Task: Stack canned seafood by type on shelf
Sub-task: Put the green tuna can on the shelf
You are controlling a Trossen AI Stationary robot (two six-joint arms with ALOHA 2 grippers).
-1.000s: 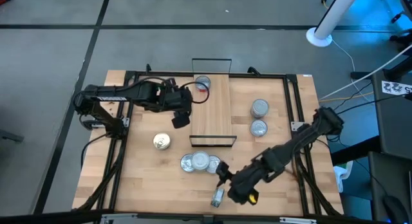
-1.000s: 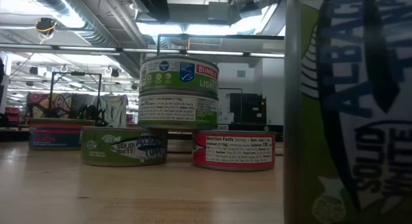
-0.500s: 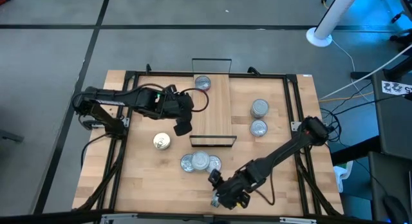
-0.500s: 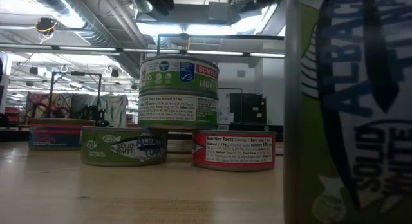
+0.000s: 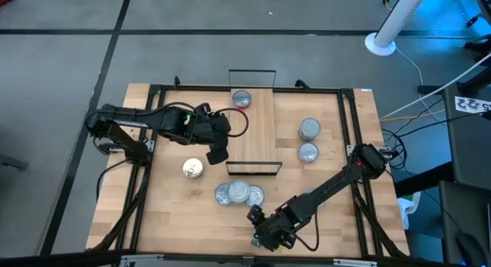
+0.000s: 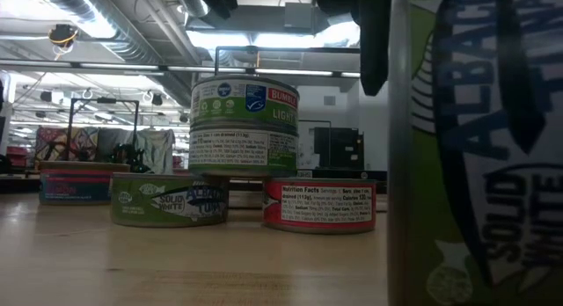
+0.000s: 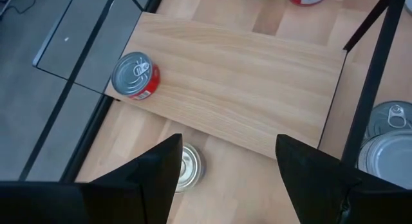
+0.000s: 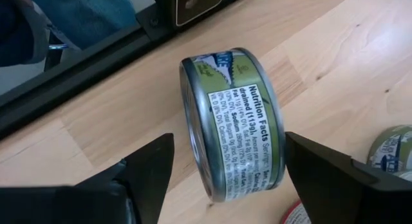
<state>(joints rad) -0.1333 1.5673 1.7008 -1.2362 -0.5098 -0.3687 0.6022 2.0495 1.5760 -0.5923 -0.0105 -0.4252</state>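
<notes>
We're on the pick of the tipped can (image 8: 232, 121), the green-label tin lying on its side at the near edge of the table (image 5: 337, 144), right of centre. Right gripper (image 5: 268, 235) is directly over it, fingers spread wide on either side of the can and holding nothing. In the right wrist view the can sits between the two fingers, label up, one flat end facing one finger.

To do it well, in our judgement:
- Close across the two flat ends, not the curved side (a round wall can roll out of the pads).
- Come down low enough that the pads land around the can's middle before squeezing; a bite only on the top edge could let it twist.
- Watch the cluster of cans (image 5: 238, 194) just far-left of the gripper; keep the far finger from nudging them.
- Once lifted, turn it upright before placing it.

Shelf (image 5: 253, 136) is mid-table, far of the cluster, a light board with wire frames at its near and far ends. Only one tin on it now, the red-label can (image 7: 135, 76) at the far end. Two more cans (image 5: 308, 140) sit right of the shelf, one gold-top can (image 5: 192, 169) to its left.

Left gripper (image 5: 215, 149) hangs just left of the shelf, fingers apart and empty, waiting; it's high above the table.
</notes>
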